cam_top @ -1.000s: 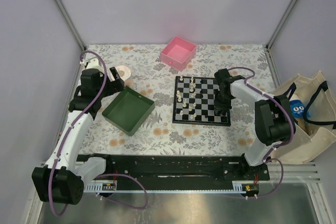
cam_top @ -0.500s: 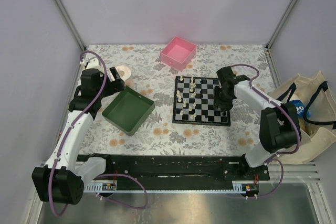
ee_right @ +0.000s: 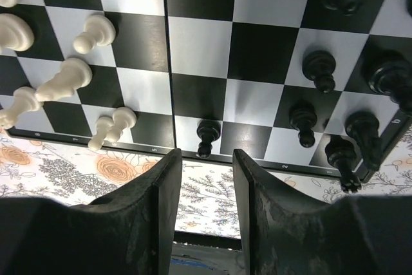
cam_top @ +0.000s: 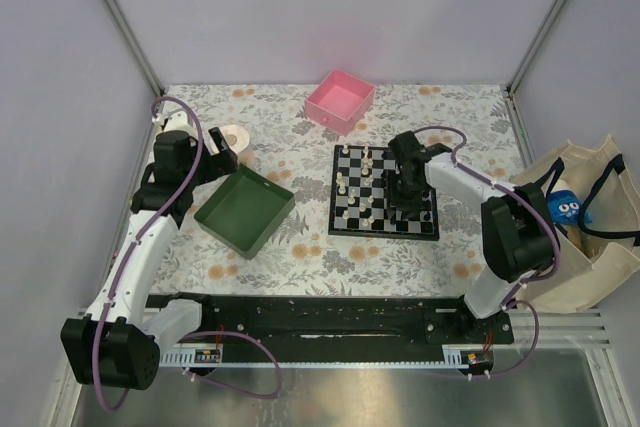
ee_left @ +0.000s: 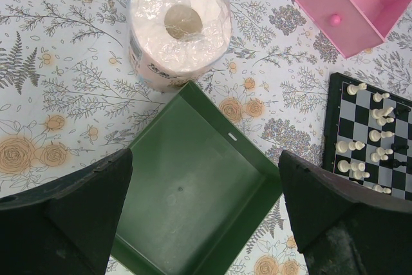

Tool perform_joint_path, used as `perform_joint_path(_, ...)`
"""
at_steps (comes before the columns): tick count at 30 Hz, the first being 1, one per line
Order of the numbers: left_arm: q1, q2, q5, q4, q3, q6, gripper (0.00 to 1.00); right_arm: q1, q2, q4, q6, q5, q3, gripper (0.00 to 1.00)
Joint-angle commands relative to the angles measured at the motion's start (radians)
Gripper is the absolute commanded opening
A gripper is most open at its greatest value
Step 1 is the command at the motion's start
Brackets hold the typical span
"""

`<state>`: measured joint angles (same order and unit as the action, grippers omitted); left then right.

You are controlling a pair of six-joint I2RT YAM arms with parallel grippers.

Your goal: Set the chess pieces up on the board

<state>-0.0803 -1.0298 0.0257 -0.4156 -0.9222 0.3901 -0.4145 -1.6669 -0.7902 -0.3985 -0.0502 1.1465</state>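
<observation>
The floral worktop (cam_top: 450, 247) carries everything except a cream bag (cam_top: 590, 257), which sits off its right edge. The board (cam_top: 380, 234) lies right of centre, flat. The green tray (cam_top: 245, 209) lies to its left, turned corner-on. The pink box (cam_top: 340, 100) stands beyond the board's far left corner, near the back wall. A wrapped tissue roll (cam_top: 235, 137) rests just beyond the tray's far corner.

The left gripper (ee_left: 205, 159) hangs above the tray with its fingers spread wide and nothing between them. The right gripper (cam_top: 405, 182) is low over the board's right half. Seen from its wrist camera, its fingers (ee_right: 161, 210) stand a little apart and grasp nothing, with bare cloth showing through the gap.

The white pieces (cam_top: 350, 187) stand on the board's left columns, the black pieces (ee_right: 318, 69) on its right side. One black pawn (ee_right: 206, 136) stands on an edge square just ahead of the right gripper's gap, apart from both fingertips
</observation>
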Motion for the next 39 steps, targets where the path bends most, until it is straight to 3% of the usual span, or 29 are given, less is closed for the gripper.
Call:
perform_joint_path(1,0.004,0.011,-0.021,0.055,-0.006,0.006,0.99,-0.014,-0.034,0.006,-0.014,-0.020,0.035,0.47)
perform_joint_path(17,0.004,0.011,-0.020,0.054,-0.003,0.006,0.99,-0.024,-0.085,-0.017,0.000,-0.016,0.058,0.35)
perform_joint_path(25,0.005,0.010,-0.021,0.055,-0.006,0.006,0.99,-0.024,-0.054,-0.037,0.010,0.042,0.052,0.14)
perform_joint_path(39,0.004,0.011,-0.021,0.052,-0.007,0.004,0.99,0.069,0.113,-0.024,0.004,0.061,-0.109,0.11)
